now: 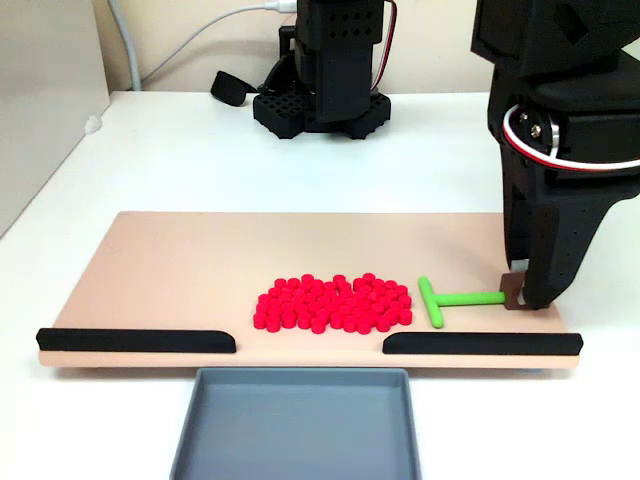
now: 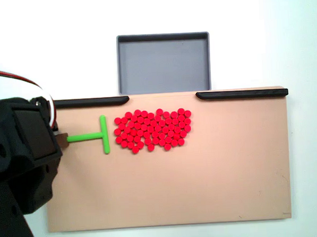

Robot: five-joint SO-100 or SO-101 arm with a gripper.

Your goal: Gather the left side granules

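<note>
Dozens of red granules (image 1: 335, 303) lie packed mid-board (image 1: 170, 270), near the gap above the grey tray (image 1: 295, 420). Gripper (image 1: 517, 292) clamps the green T-shaped stick (image 1: 450, 299) by its stem end. Risk: a skewed push likely spills granules around the crossbar.

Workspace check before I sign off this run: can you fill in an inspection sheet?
Surface: tan board on a white table.
Job's things: red granules packed in one patch; green T-stick beside them, a small gap between; grey tray empty.
Clutter: black strips on the board edge.
Claw: the claw holds the stick's end.
Cables: grey cable behind.
Surroundings: second black base at the back.
</note>
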